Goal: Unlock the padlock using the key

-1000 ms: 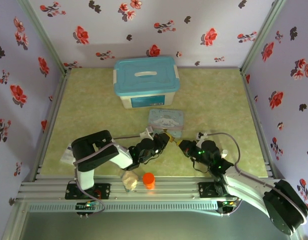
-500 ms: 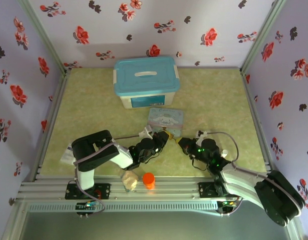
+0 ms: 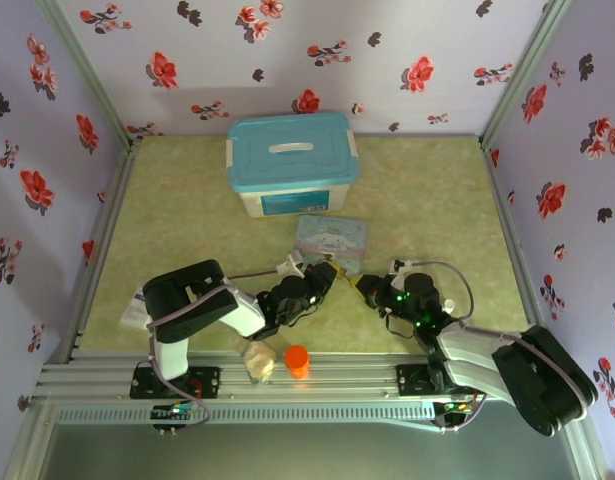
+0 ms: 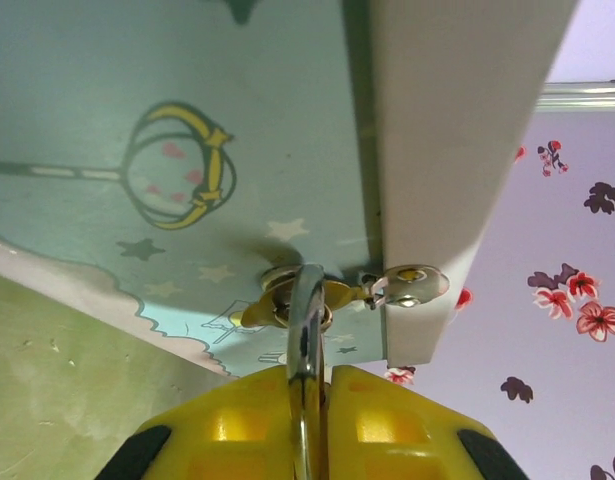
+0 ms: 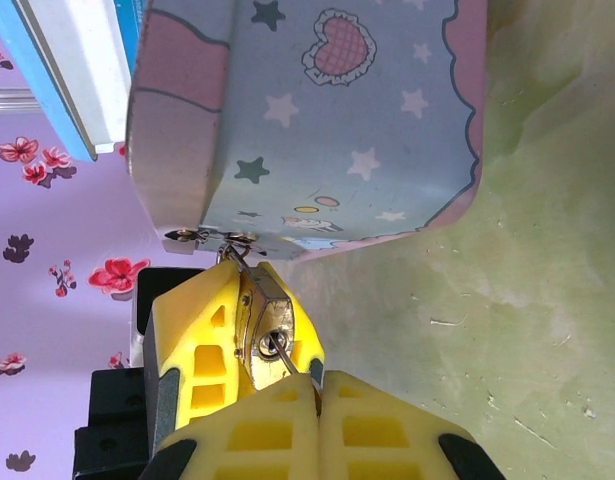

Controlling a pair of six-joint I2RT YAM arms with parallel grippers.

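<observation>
One padlock (image 5: 265, 315) is sitting at the clasp on the near side of the single cartoon tin (image 3: 332, 238), around the table's middle. The left gripper (image 4: 309, 385) is clamping it, fingers closed on its body. The right gripper (image 5: 317, 395) is pinching the one key (image 5: 280, 350), whose tip is meeting the keyhole.

The cartoon tin (image 3: 331, 240) blocks the middle of the tabletop (image 3: 437, 190), the blue-lidded box (image 3: 291, 162) close behind it. An orange cylinder (image 3: 297, 360) and a beige lump (image 3: 258, 362) crowd the near edge. Wide room lies open left and right of the box.
</observation>
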